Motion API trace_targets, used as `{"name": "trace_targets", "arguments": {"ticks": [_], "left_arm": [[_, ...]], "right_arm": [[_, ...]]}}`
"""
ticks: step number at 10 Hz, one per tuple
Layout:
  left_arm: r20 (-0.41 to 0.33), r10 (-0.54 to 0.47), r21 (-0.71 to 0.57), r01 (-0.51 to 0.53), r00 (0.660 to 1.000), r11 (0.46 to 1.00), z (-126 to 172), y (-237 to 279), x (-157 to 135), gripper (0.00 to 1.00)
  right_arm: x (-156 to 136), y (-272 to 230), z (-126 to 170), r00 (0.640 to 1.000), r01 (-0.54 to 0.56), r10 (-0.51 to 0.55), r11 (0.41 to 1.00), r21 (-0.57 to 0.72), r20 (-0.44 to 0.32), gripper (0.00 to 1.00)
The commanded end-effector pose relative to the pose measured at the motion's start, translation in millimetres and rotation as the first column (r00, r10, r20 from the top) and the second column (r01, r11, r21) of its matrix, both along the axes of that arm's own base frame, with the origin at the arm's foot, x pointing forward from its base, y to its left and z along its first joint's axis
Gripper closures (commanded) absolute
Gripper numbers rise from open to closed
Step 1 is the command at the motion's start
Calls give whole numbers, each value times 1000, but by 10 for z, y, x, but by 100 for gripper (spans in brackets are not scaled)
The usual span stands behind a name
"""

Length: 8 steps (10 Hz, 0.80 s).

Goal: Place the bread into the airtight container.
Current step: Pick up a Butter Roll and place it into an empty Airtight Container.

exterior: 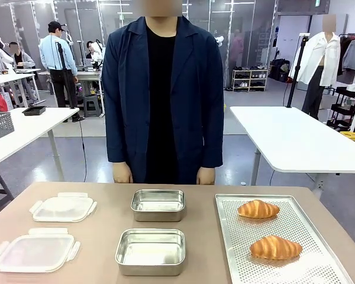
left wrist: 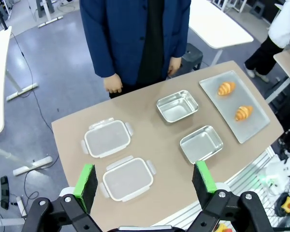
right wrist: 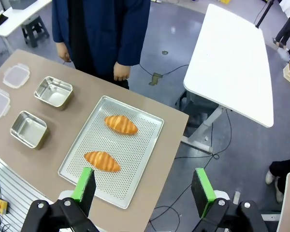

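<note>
left gripper (left wrist: 144,175) jaws spread wide, holding nothing, high above the table (left wrist: 159,140). right gripper (right wrist: 142,182) same: spread wide, holding nothing, high up. bread is two croissants, both lying on the perforated tray (exterior: 319,260) at the table's right side: far croissant (exterior: 258,209) and near croissant (exterior: 276,247), apart from each other. two steel containers in the middle, far container (exterior: 158,205) and near container (exterior: 150,251), both with lids off. far lid (exterior: 63,207) and near lid (exterior: 34,252) lie flat at the left. person (exterior: 163,94) stands at the far edge, hands down.
</note>
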<state>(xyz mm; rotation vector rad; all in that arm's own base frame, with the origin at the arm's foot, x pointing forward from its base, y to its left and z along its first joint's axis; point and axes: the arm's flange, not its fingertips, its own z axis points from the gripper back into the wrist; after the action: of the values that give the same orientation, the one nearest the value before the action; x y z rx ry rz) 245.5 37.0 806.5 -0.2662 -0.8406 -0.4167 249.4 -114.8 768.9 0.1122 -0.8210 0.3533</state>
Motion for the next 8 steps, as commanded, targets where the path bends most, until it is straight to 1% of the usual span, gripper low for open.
{"name": "trace_targets", "arguments": {"ticks": [1, 5, 6, 7, 8], "left_arm": [[-6, -8, 17, 9, 1000, 1000, 35, -4, -2, 0], [-6, -8, 17, 9, 1000, 1000, 35, -4, -2, 0], [-6, -8, 17, 9, 1000, 1000, 35, -4, -2, 0], [-6, -8, 17, 9, 1000, 1000, 35, -4, -2, 0], [-6, -8, 17, 9, 1000, 1000, 35, -4, -2, 0]], "right_arm": [[3, -3, 7, 1000, -4, 4, 1000, 3, 8, 0], [0, 0, 0, 1000, 0, 0, 1000, 0, 0, 0], [65, 94, 65, 992, -124, 125, 985, -122, 4, 0], [183, 288, 100, 954, -291, 299, 908, -300, -22, 0], [294, 495, 57, 907, -392, 416, 763, -514, -74, 0]]}}
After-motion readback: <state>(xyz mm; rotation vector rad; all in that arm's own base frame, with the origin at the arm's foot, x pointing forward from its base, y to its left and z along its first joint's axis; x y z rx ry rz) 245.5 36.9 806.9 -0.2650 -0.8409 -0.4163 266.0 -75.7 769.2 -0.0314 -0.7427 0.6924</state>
